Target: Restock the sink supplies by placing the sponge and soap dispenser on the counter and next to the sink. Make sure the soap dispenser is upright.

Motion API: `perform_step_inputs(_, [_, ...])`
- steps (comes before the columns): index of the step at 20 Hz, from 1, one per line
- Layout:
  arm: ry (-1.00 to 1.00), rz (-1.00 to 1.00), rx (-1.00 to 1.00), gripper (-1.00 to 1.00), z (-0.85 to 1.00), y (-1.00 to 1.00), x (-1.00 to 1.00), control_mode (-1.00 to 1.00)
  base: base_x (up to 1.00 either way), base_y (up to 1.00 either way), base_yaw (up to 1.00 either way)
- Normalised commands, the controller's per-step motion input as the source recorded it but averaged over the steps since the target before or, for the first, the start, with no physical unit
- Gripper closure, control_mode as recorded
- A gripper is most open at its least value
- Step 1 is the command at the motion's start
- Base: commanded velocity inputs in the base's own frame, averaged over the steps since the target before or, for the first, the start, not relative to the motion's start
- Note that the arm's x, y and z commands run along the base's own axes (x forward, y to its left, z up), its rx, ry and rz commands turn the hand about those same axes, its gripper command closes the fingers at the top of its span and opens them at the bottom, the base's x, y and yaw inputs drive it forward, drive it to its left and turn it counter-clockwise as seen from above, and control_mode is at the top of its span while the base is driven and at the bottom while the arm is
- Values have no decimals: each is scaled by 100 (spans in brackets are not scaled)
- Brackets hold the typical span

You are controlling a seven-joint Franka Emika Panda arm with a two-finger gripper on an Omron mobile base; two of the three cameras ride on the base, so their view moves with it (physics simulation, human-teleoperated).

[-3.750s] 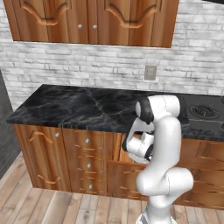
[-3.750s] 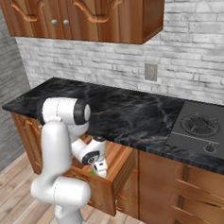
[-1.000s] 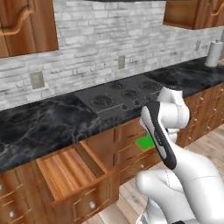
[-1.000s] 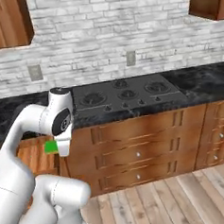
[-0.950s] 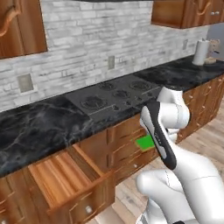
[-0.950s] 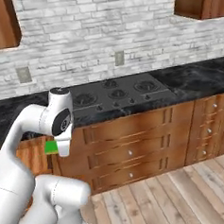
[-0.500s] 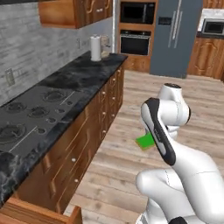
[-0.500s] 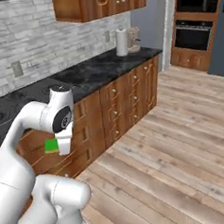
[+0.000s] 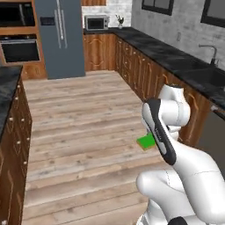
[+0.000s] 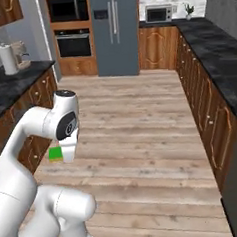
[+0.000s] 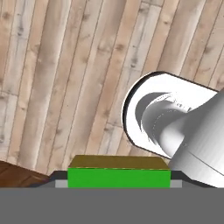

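Note:
My gripper (image 11: 119,182) is shut on the sponge (image 11: 118,174), a flat block with a green face over a yellow layer, held level above the wooden floor. That sponge (image 9: 147,141) pokes out beside my forearm in the left base view and appears as a green patch (image 10: 56,154) under my hand in the right base view. Along the right wall runs the counter (image 9: 163,52) of black marble, with the sink (image 9: 214,75) and its thin faucet (image 9: 212,49) set in it. The soap dispenser is out of view.
A grey fridge (image 10: 115,30) and a wall oven (image 10: 73,42) stand at the far end. A second black counter with a paper towel roll (image 10: 7,58) runs along the left. Wide wooden floor (image 10: 140,119) lies between the two cabinet rows.
The base has turned, so the whole picture swung from the stove counter to the open floor, fridge and sink counter. The sponge stays gripped in the same place relative to my arm.

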Motion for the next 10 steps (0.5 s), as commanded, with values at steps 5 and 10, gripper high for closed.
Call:
perform_step_inputs(5, [0, 0, 0, 100, 0, 0, 0, 100, 72, 2, -79])
perform_step_inputs(10, [0, 0, 0, 100, 0, 0, 0, 100, 88, 32, -76])
